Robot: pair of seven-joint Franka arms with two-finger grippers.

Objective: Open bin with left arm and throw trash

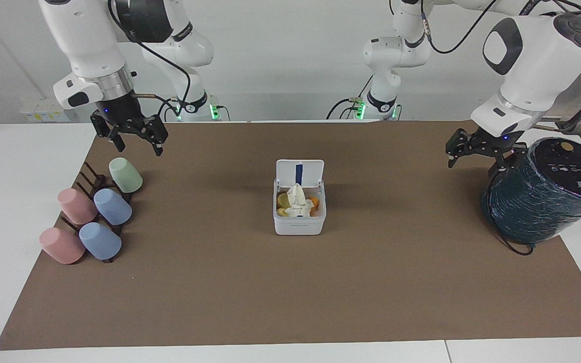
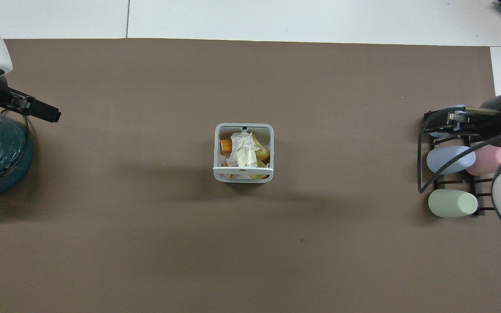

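The white square bin (image 1: 299,225) stands in the middle of the brown mat with its lid (image 1: 299,173) up, blue strip showing. Inside lie a crumpled white paper wad (image 1: 298,202), a pale yellow block (image 1: 283,200) and something orange. The bin also shows in the overhead view (image 2: 242,178), with the wad (image 2: 242,150) on top. My left gripper (image 1: 472,167) is open and empty, in the air beside the teal cylinder, well away from the bin; it also shows in the overhead view (image 2: 37,111). My right gripper (image 1: 138,146) is open and empty, raised near the cup rack.
A big dark teal cylinder (image 1: 542,201) stands at the left arm's end of the table. A dark rack with several pastel cups (image 1: 112,205) lies at the right arm's end; the cups also show in the overhead view (image 2: 450,203). The brown mat (image 1: 290,292) covers the table.
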